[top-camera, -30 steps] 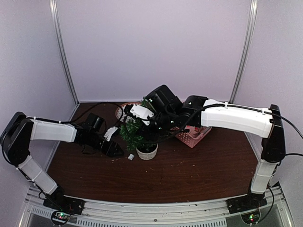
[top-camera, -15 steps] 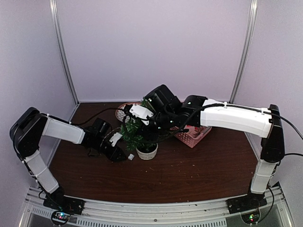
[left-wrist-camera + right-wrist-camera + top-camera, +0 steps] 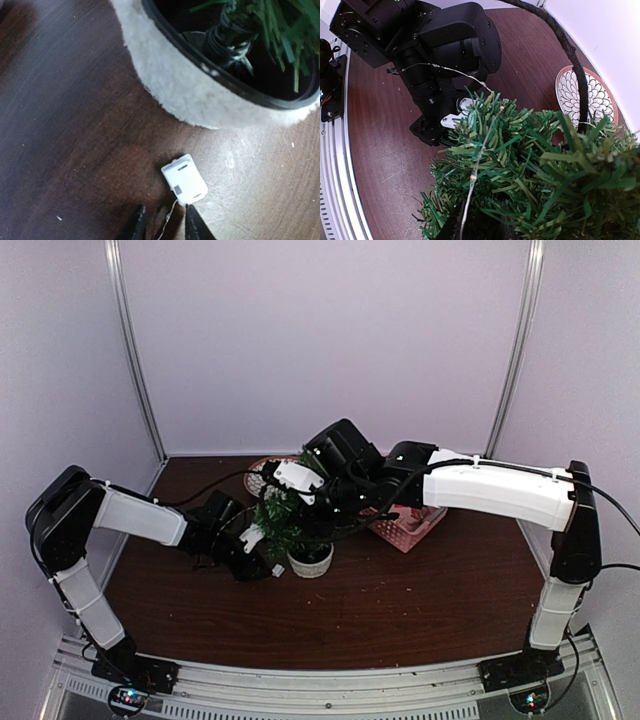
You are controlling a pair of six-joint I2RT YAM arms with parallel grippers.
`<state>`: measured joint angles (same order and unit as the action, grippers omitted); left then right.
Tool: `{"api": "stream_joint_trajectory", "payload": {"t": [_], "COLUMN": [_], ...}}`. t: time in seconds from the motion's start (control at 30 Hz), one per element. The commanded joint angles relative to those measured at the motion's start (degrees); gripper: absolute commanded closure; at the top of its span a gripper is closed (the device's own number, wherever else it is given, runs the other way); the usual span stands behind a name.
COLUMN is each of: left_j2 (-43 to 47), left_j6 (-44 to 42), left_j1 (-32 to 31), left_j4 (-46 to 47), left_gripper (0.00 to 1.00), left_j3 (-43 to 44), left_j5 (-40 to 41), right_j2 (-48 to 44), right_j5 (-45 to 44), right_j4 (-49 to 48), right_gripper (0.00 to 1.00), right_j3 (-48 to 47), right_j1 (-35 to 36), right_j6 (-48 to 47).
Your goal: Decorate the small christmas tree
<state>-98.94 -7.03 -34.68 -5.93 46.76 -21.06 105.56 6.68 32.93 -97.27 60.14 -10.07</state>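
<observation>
small christmas tree point(image 3: 283, 517), bushy dark-green needles, fuzzy white pot point(image 3: 170, 85)

One tree point(image 3: 283, 518), one plate point(image 3: 585, 97), one basket point(image 3: 412, 528), one box point(image 3: 184, 179).

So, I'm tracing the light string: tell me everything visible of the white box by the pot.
The box is small, white, rectangular with rounded corners, plastic-looking, with a grey mark on top. It lies flat on the table, close to the pot but apart. A thin wire leaves its near end, between the left gripper's fingers.
</observation>
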Motion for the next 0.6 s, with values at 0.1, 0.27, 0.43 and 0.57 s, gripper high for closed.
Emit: {"api": "stream_joint_trajectory", "payload": {"t": [0.1, 0.27, 0.43, 0.57], "left_j2": [-1.65, -1.27, -1.35, -0.84], "left_j6": [-1.70, -0.42, 1.92, 3.72], "left_j1": [-2.06, -2.06, -2.06, -1.94], "left_j4": [-1.56, -0.95, -1.23, -1.57], "left_gripper": [0.81, 0.88, 1.00, 1.00], "left_j3": [-0.44, -0.98, -0.46, 0.05], "left_j5": [4.58, 6.46, 11.53, 15.61], "right_j2": [0.83, 0.79, 0.78, 0.88], "right_j5": [0.19, 0.22, 0.36, 0.54], "right_j4": [0.50, 0.54, 0.59, 0.67], "right_gripper": [0.74, 0.74, 0.74, 0.74], "right_j3": [-1.96, -2.12, -2.21, -2.39], "right_j1": [0.24, 0.24, 0.24, 0.24], "right_j6": [0.42, 0.46, 0.60, 0.66]}}
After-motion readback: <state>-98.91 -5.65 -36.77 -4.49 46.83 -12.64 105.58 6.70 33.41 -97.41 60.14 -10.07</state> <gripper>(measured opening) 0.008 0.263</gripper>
